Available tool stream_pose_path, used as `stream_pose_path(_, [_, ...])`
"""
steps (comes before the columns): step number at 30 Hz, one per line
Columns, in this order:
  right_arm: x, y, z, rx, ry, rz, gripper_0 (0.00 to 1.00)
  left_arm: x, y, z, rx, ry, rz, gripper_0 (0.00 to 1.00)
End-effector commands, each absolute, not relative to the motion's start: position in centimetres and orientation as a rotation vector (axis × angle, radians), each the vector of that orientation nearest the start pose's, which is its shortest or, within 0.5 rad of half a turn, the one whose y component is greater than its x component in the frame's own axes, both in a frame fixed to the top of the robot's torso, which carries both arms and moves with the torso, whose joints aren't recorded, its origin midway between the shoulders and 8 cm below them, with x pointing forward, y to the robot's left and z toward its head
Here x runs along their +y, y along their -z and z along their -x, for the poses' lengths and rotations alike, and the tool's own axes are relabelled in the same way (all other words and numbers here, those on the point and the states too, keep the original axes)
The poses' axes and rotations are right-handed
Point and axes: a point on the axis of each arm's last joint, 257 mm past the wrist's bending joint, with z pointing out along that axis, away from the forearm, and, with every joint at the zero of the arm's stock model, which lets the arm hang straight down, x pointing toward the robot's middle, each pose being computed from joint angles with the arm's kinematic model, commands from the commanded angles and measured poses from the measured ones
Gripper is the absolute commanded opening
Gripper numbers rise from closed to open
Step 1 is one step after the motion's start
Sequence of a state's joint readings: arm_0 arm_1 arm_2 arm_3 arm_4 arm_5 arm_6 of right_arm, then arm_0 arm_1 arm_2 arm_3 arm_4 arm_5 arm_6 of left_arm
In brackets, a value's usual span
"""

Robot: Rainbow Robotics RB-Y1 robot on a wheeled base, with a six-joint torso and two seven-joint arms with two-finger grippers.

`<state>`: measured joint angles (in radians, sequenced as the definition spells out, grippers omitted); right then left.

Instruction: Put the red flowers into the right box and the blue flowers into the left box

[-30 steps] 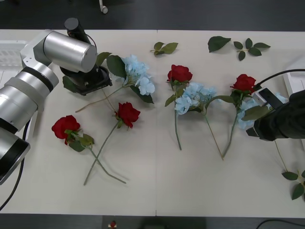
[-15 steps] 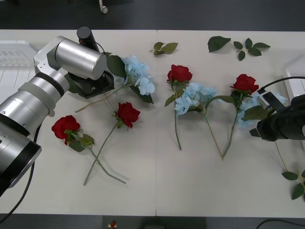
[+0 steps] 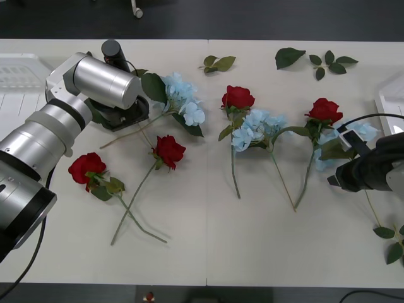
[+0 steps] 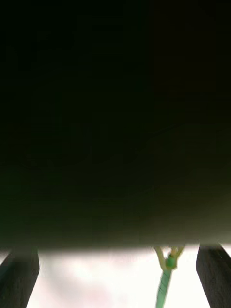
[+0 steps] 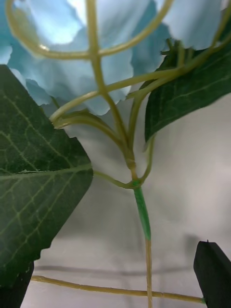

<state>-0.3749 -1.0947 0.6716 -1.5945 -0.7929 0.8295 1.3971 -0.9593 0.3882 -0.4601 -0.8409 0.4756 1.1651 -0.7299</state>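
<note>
Your left gripper [image 5: 115,288] is hanging with its black fingers [image 5: 214,269] spread wide, one at each side of a blue flower's stem [image 5: 142,219], which is running straight up the gap between them toward the pale petals [image 5: 96,62]; nothing is held yet. In the front view your left gripper [image 3: 123,113] is sitting just beside that blue flower [image 3: 180,95], on the side toward the left box [image 3: 19,82], so the stem's long axis is lying across the closing direction and a straight squeeze should catch it, by my judgement. Your left arm is reaching forward and bending inward over the table, wrist low. A thin loose stem [image 5: 110,288] is crossing beneath, close to the fingertips, and you could pinch it too. Farther out from that blue flower, two red flowers [image 3: 169,150] are lying nearer you, stems crossing. Your right gripper [image 3: 344,173] is low by another blue flower [image 3: 353,136], near the right box [image 3: 391,104], with its fingers [image 4: 19,276] standing apart and a stem [image 4: 166,279] between them.
</note>
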Motion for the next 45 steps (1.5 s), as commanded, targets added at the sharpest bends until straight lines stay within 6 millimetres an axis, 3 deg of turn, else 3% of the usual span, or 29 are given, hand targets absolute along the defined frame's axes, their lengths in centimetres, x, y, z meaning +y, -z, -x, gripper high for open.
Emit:
stream_pose_path(1, [-37.2,32.5,-48.8,2.476,0.218,0.631,0.95,19.8,25.9,-63.1,2.516,0.097,0.584,0.95])
stream_pose_path(7, [-37.3,32.9,-48.6,2.484,0.219,0.637,0.94,19.6,26.4,-62.9,2.518,0.069,0.565,0.9])
stream_pose_path(10, [-37.4,33.0,-48.6,2.486,0.22,0.637,0.64,19.6,26.6,-62.8,2.521,0.059,0.557,0.85])
stream_pose_path(11, [-37.4,33.0,-48.6,2.482,0.222,0.643,0.46,19.6,26.7,-62.7,2.523,0.052,0.551,0.81])
stream_pose_path(17, [-37.5,33.0,-48.8,2.477,0.221,0.639,0.07,19.4,26.8,-62.7,2.523,0.047,0.549,0.79])
stream_pose_path(19, [-37.5,33.0,-48.8,2.475,0.219,0.637,0.0,19.4,27.1,-62.5,2.526,0.036,0.538,0.79])
stream_pose_path(22, [-37.5,32.9,-48.9,2.474,0.214,0.632,0.0,19.3,27.3,-62.5,2.524,0.022,0.52,0.77])
stream_pose_path(26, [-36.7,32.0,-49.5,2.47,0.175,0.616,0.0,19.3,27.3,-62.5,2.52,0.021,0.525,0.32])
stream_pose_path(27, [-36.4,31.4,-49.8,2.467,0.153,0.607,0.0,19.3,27.3,-62.5,2.519,0.021,0.522,0.03])
stream_pose_path(33, [-34.4,28.2,-50.6,2.478,-0.002,0.54,0.0,19.2,27.2,-62.6,2.518,0.022,0.519,0.0])
stream_pose_path(37, [-32.3,24.7,-50.9,2.46,-0.148,0.518,0.0,19.0,26.5,-63.0,2.51,0.024,0.507,0.0])
stream_pose_path(42, [-29.6,20.4,-50.9,2.4,-0.339,0.564,0.0,18.6,23.9,-64.0,2.481,0.048,0.464,0.0])
stream_pose_path(45, [-27.6,17.9,-50.4,2.353,-0.518,0.583,0.0,19.3,21.0,-64.5,2.465,0.044,0.398,0.0])
